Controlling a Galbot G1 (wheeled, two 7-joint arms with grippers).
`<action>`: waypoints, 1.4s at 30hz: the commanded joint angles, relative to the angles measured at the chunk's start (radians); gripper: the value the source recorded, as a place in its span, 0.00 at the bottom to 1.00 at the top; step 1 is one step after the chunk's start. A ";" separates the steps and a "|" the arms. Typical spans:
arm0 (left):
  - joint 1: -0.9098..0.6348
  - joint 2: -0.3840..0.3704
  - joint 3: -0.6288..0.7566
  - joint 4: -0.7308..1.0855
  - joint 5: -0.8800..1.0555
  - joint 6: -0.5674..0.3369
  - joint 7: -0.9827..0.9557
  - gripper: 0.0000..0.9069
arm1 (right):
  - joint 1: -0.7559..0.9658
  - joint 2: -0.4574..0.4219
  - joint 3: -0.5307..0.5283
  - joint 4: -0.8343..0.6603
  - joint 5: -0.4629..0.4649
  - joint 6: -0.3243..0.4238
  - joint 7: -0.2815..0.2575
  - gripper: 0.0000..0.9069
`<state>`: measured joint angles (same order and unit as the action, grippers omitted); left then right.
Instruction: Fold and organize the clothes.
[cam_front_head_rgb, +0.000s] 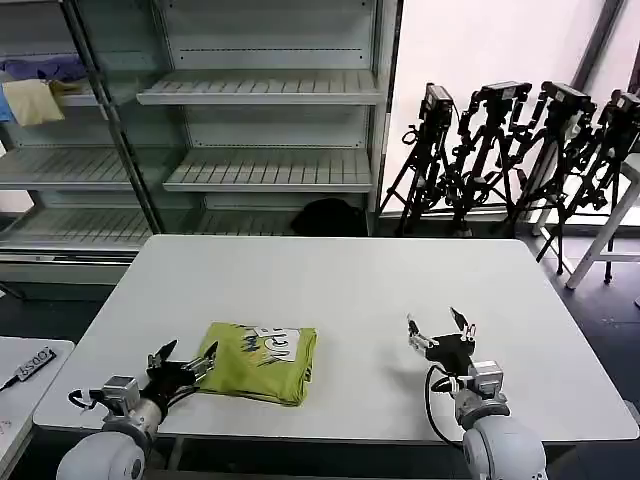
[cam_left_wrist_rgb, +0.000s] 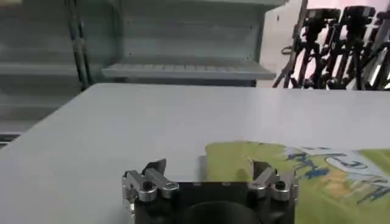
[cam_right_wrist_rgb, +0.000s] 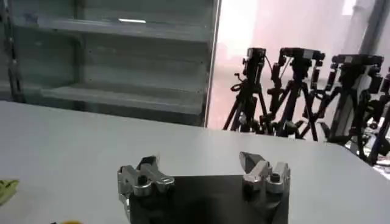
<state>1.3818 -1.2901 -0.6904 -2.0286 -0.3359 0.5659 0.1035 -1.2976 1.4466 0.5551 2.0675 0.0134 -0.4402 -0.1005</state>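
A lime yellow-green T-shirt is seen lying folded into a compact, roughly rectangular bundle on the white table, near the front edge and toward the robot's left. Its white printed graphic faces up, and its slightly longer axis runs across the table from left to right, tilted a little. The left gripper is held low over the table just beside the shirt's left edge, its fingers spread and released, with nothing gripped; in the left wrist view the shirt is seen just ahead of one finger. The right gripper is held well apart from the shirt, over bare table, likewise spread wide.
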 joint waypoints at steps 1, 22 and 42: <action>-0.010 -0.014 0.005 0.064 -0.007 0.007 0.001 1.00 | -0.004 0.003 -0.003 -0.001 -0.004 0.005 0.001 1.00; 0.004 -0.026 0.010 0.086 -0.063 -0.051 0.038 0.01 | -0.004 0.008 0.003 -0.001 -0.005 0.010 0.006 1.00; 0.005 0.022 -0.146 0.064 -0.004 -0.217 0.107 0.00 | -0.003 0.001 0.016 -0.005 0.000 0.012 0.005 1.00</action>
<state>1.3909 -1.3207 -0.7030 -1.9511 -0.4181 0.4347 0.1613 -1.3007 1.4498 0.5676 2.0635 0.0104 -0.4302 -0.0950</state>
